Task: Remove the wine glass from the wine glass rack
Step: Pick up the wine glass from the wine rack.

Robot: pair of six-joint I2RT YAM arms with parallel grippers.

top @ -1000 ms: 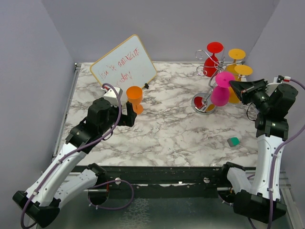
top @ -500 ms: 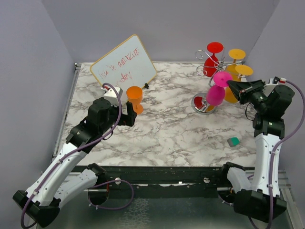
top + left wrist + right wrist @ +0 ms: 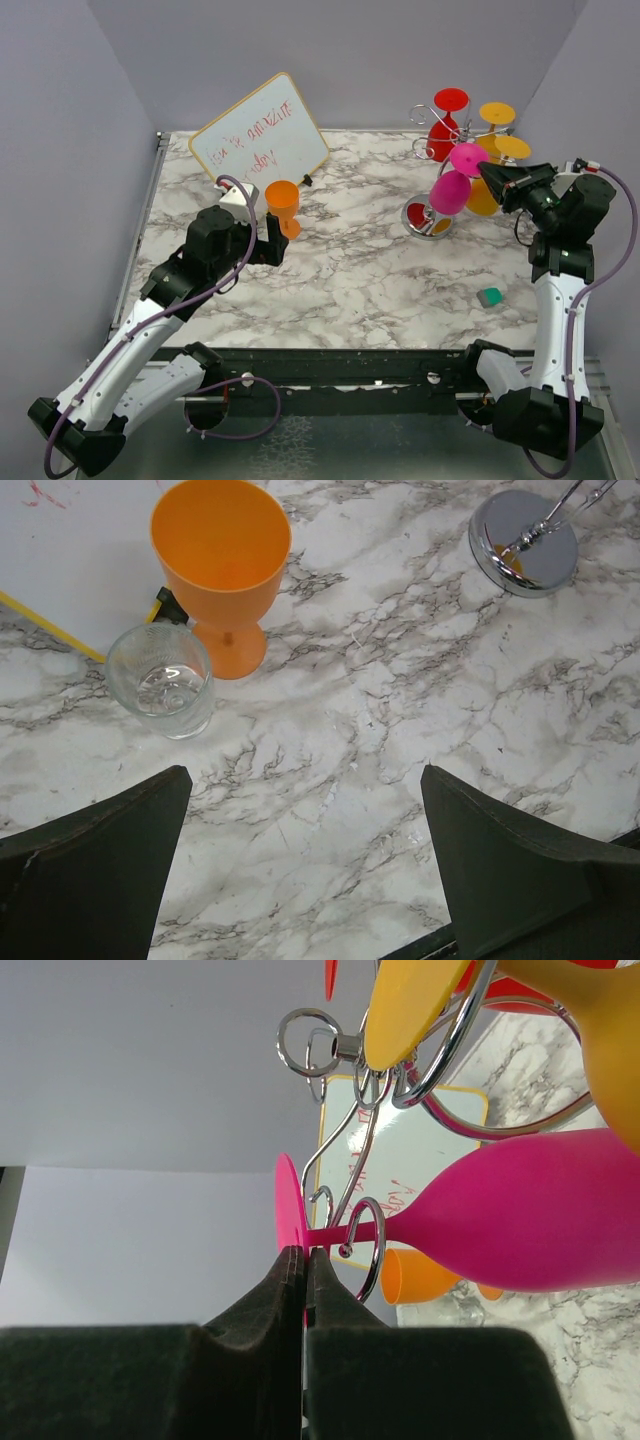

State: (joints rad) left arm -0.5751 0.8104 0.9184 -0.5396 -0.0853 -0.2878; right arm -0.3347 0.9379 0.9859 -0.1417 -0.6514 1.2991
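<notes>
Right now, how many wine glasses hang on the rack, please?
4: red glass rear, yellow glass beside it, second yellow glass nearer, pink glass frontmost; others may be hidden.

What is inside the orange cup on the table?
The orange cup looks empty: only its plain orange inside shows. Its near wall covers part of the bottom, so that bit cannot be seen.

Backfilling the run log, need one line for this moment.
right end effector: shut on pink wine glass foot | stem: in wine glass rack loop | left end effector: open, empty, near orange glass
</notes>
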